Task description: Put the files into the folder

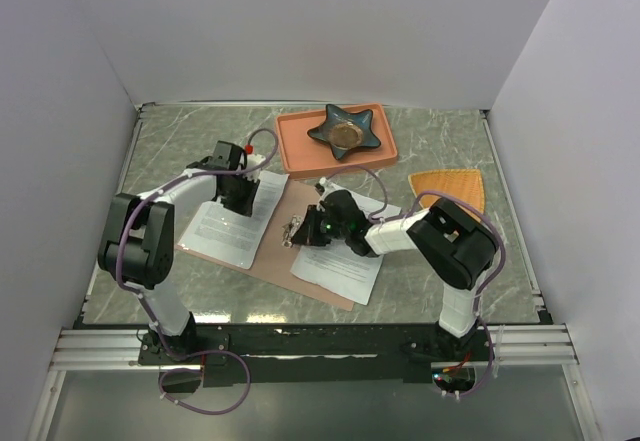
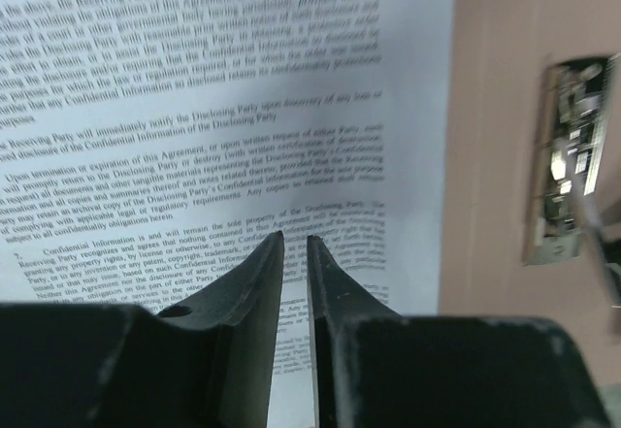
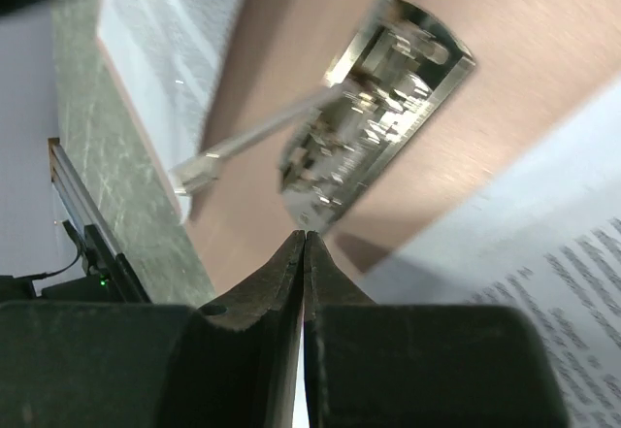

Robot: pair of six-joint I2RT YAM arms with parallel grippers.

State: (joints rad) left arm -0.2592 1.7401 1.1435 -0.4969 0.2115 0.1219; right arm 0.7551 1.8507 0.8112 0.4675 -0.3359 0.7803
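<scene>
Left gripper (image 2: pixel 294 239) hangs over the files (image 2: pixel 194 108) on the left half of the folder (image 1: pixel 283 264), fingers parted just a crack, nothing in them. The folder lies open mid-surface (image 1: pixel 180 141). Right gripper (image 3: pixel 305 236) is clenched tight and empty, tips right beside the metal clip (image 3: pixel 378 108) at the spine.

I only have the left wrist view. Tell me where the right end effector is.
Observer: The right end effector is shut, its tips at the end of the silver metal clip on the pinkish-brown card folder.
Operator: Report any paper on that side.
Observer: A second white printed sheet lies partly on the folder, right of the clip.
Operator: Name what's beyond the folder.
Observer: A salmon-orange rimmed tray holding a dark star-shaped dish.
</scene>
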